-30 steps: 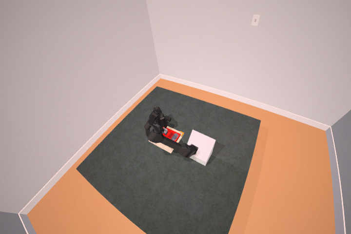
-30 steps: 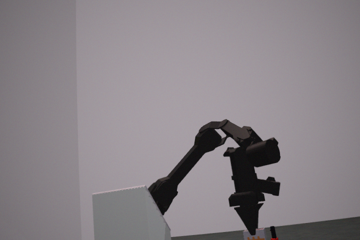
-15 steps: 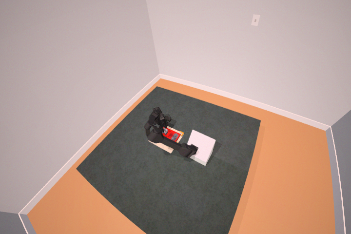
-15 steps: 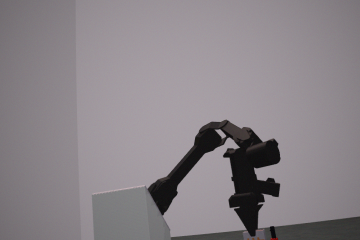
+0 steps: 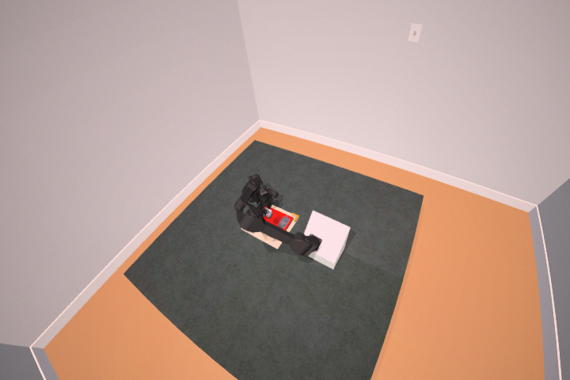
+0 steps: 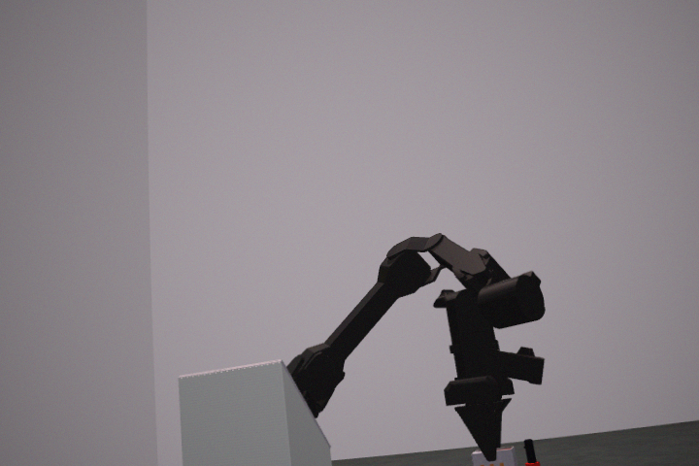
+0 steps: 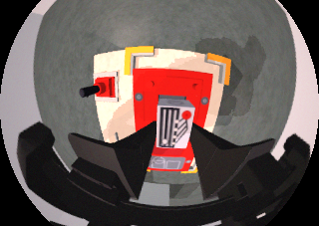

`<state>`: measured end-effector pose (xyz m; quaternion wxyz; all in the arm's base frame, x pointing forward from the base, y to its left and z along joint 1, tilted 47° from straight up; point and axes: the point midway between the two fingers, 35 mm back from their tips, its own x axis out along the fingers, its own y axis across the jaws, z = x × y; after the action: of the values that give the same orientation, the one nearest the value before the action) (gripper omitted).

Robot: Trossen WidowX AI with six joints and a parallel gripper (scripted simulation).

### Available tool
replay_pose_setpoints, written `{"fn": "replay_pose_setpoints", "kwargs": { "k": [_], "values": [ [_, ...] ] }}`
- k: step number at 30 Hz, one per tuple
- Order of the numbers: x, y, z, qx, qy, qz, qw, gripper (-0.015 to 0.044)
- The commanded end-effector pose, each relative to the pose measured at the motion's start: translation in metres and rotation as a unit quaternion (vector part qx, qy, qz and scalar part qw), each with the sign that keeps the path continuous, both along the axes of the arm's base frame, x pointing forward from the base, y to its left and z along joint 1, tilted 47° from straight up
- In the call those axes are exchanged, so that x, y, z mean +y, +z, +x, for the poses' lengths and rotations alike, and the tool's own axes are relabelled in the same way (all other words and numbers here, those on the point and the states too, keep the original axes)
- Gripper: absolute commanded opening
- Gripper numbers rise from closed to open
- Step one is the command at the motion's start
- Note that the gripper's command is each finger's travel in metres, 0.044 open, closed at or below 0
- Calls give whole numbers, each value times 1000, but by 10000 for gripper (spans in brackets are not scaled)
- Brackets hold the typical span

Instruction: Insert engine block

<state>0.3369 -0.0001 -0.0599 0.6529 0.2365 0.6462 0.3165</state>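
The grey-white engine block [image 5: 268, 213] [image 6: 507, 456] [image 7: 173, 127] has dark bars and a red round cap on its top. My gripper [image 7: 173, 125] is shut on it, one finger on each side. The red car body [image 5: 272, 218] [image 7: 145, 83] lies below the block in the wrist view, with a grey window panel at its near end. The block stands over the body, in front of a dark edge of the opening. The rest of the opening, the rib and the block's underside are hidden, so its depth cannot be told.
A cream board [image 7: 105, 115] carries the body, with yellow corner brackets [image 7: 131, 54] and an orange one [image 7: 226, 72]. A black lever [image 7: 89, 92] on a red mount stands at the board's left in the wrist view. A white box [image 5: 328, 230] [image 6: 232, 412] stands by the arm's base.
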Motion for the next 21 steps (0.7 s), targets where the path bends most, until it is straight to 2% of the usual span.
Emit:
{"fn": "replay_pose_setpoints", "kwargs": {
  "k": [1,21],
  "values": [
    [1,-1,0,2,-3,1,1000,160],
    [3,-3,0,1,-2,1,1000,160]
  ]
}}
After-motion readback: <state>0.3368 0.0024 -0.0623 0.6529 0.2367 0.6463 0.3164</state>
